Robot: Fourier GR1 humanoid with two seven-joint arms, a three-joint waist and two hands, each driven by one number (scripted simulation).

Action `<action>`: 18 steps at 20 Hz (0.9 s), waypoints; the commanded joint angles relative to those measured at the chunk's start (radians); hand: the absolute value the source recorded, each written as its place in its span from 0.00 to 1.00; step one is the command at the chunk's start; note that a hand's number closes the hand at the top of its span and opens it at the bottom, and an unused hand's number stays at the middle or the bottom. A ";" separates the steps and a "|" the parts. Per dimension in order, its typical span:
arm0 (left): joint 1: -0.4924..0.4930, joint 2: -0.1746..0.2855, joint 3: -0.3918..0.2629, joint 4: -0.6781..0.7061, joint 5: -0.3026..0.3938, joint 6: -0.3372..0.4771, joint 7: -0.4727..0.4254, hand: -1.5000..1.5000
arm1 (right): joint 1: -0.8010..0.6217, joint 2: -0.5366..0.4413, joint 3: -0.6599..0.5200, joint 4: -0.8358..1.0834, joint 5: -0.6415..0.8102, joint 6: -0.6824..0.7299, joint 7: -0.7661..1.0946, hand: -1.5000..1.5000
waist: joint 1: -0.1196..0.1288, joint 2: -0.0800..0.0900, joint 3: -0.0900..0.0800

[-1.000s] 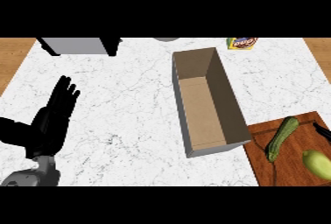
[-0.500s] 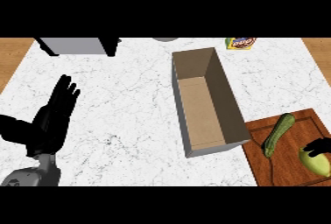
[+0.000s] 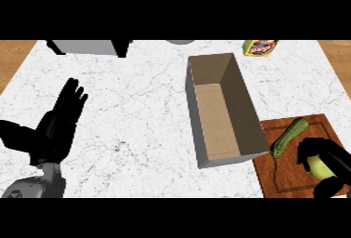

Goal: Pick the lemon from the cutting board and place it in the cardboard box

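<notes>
Right hand (image 3: 337, 158) moved in over the last second; its black fingers now curl round the yellow-green oval lemon (image 3: 318, 167), apparently still on the brown wooden cutting board (image 3: 291, 183) (left hand (image 3: 58, 125) spread, resting). Grasp looks made. Next: lift to the open cardboard box (image 3: 240, 107).

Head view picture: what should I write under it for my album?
Right hand curls round the lemon on the cutting board beside the cardboard box; left hand rests open.

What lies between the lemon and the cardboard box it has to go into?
A green cucumber lies on the cutting board, between the lemon in the right hand and the cardboard box. Nothing else visible is in the way.
</notes>
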 commanded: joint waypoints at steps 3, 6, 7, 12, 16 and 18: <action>-0.015 -0.001 -0.021 0.002 -0.004 -0.013 0.006 0.50 | -0.067 0.176 0.094 -0.064 0.098 -0.070 0.261 1.00 | 0.059 0.002 0.015; -0.029 -0.003 -0.024 0.006 -0.006 -0.012 0.012 0.50 | -0.119 0.232 0.125 -0.112 0.161 -0.093 0.386 1.00 | 0.062 -0.009 0.017; -0.022 0.002 -0.026 0.011 -0.008 -0.017 0.013 0.50 | -0.133 0.258 0.137 -0.129 0.180 -0.100 0.424 1.00 | 0.068 -0.011 0.018; -0.029 -0.005 -0.039 0.022 -0.006 -0.022 0.022 0.50 | -0.248 0.377 0.211 -0.208 0.308 -0.117 0.650 1.00 | 0.078 -0.024 0.017; -0.032 -0.008 -0.045 0.032 -0.012 -0.023 0.018 0.50 | -0.341 0.535 0.264 -0.240 0.401 -0.140 0.872 1.00 | 0.073 -0.030 0.021; -0.031 -0.007 -0.036 0.032 -0.009 -0.018 0.019 0.50 | -0.365 0.622 0.257 -0.263 0.409 -0.196 0.995 1.00 | 0.060 -0.032 0.028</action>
